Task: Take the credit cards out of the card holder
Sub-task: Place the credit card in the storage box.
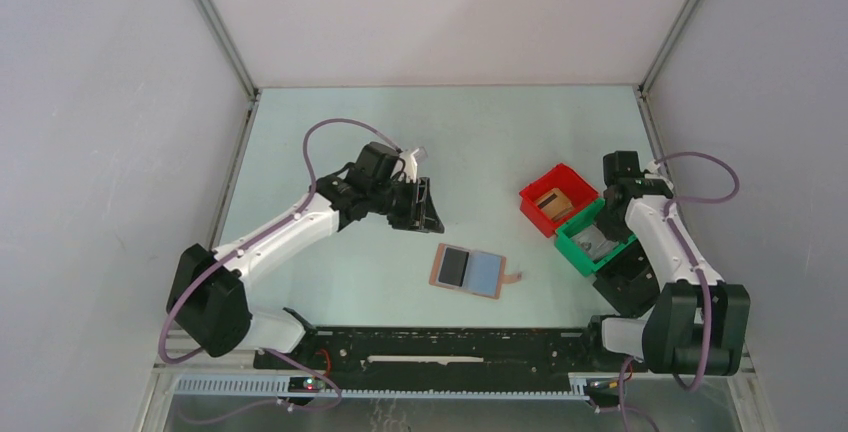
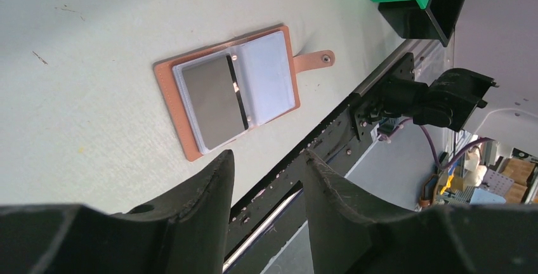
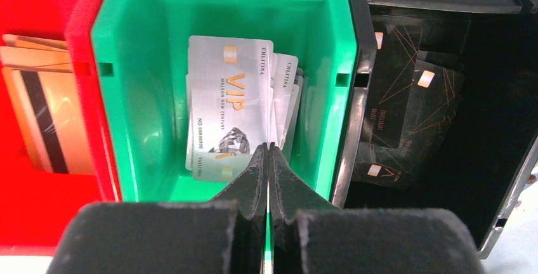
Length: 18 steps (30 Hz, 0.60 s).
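The card holder (image 1: 468, 271) lies open and flat on the table in front of the arms, tan-brown with its side tab pointing right. In the left wrist view the card holder (image 2: 231, 90) shows a dark grey card (image 2: 212, 92) in its left clear sleeve. My left gripper (image 1: 420, 207) is open and empty, up and to the left of the holder; in its own view the left gripper (image 2: 266, 156) hangs clear of it. My right gripper (image 3: 269, 147) is shut with nothing visible between its fingers, above the green bin (image 3: 330, 65), which holds silver cards (image 3: 228, 106).
Three bins stand in a row at the right: red (image 1: 556, 197), green (image 1: 595, 240) and black (image 1: 630, 287). The red bin (image 3: 89, 96) holds gold cards (image 3: 38, 115); the black bin (image 3: 507, 128) holds black cards (image 3: 406, 96). A black rail (image 1: 450, 344) runs along the near edge.
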Available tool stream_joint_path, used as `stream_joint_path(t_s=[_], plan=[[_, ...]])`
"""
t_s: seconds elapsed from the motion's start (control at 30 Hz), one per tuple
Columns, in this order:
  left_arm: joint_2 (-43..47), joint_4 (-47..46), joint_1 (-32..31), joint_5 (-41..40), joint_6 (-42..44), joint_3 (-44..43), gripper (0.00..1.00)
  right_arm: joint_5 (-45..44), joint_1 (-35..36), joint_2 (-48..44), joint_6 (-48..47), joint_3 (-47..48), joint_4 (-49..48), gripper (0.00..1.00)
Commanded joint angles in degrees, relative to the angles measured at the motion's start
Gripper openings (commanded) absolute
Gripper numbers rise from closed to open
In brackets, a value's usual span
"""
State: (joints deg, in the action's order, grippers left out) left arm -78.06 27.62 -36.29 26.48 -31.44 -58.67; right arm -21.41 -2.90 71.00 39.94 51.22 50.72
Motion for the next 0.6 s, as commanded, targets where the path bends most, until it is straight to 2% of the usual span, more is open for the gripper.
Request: stream_joint_path(t_s=[0.0,0.1,0.33,0.57], plan=[[-1.1,-0.1,0.0,-0.9,1.3,-3.2,0.49,-3.4,0.2,1.1,-0.9,1.0,0.6,0.0],[-1.1,-0.1,0.0,-0.7,1.2,-3.2,0.5,-2.7,0.2,2.0,-1.5,1.0,-0.9,0.02],[0.3,-0.4,-0.1,-1.2,0.7,-2.2,0.5,2.9,1.3,4.5,-1.7,1.5,-5.3,0.34],[2.3,-1.8,-0.2,-0.8,-0.3,-1.3,0.6,6.3,2.3,-2.3,-1.5,2.7,-6.1,0.36]])
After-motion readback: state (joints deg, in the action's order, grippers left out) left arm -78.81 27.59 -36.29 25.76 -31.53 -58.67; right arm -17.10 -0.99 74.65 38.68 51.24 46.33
